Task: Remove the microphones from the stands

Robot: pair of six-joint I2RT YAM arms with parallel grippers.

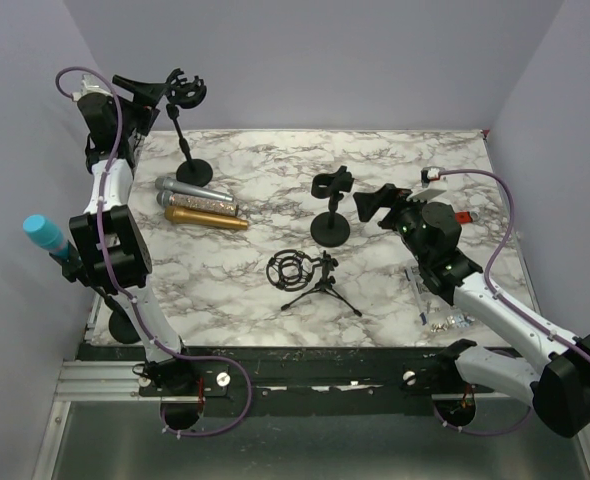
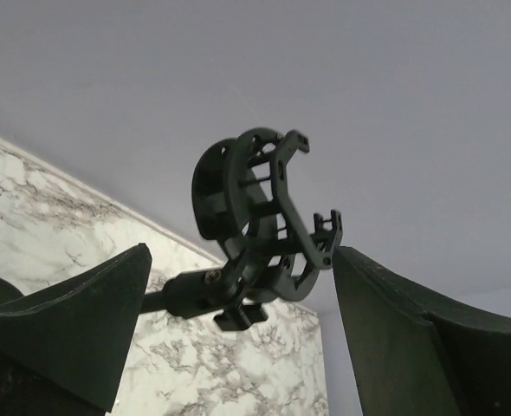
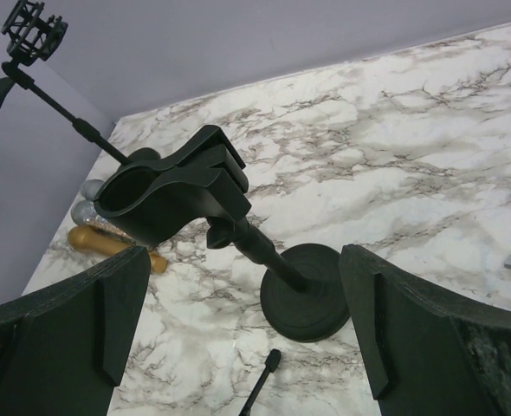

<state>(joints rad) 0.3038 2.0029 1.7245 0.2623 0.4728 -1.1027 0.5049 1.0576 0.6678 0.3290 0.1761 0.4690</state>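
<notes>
Three microphones lie on the marble table, two silver [image 1: 187,189] and one gold [image 1: 207,216]; the gold one also shows in the right wrist view [image 3: 95,242]. A tall stand [image 1: 184,135] with an empty black shock mount [image 1: 186,90] stands at the back left. My left gripper [image 1: 158,92] is open beside that mount [image 2: 255,217], with its fingers on either side and touching nothing [image 2: 242,260]. A short round-base stand [image 1: 331,228] carries an empty clip [image 3: 164,195]. My right gripper [image 1: 368,203] is open and empty just right of it [image 3: 242,251].
A small tripod stand with a ring mount [image 1: 305,272] stands upright in the front middle. Small packets [image 1: 437,318] lie at the front right. A white and red item [image 1: 435,176] lies at the back right. A light blue cylinder [image 1: 45,236] sits by the left arm.
</notes>
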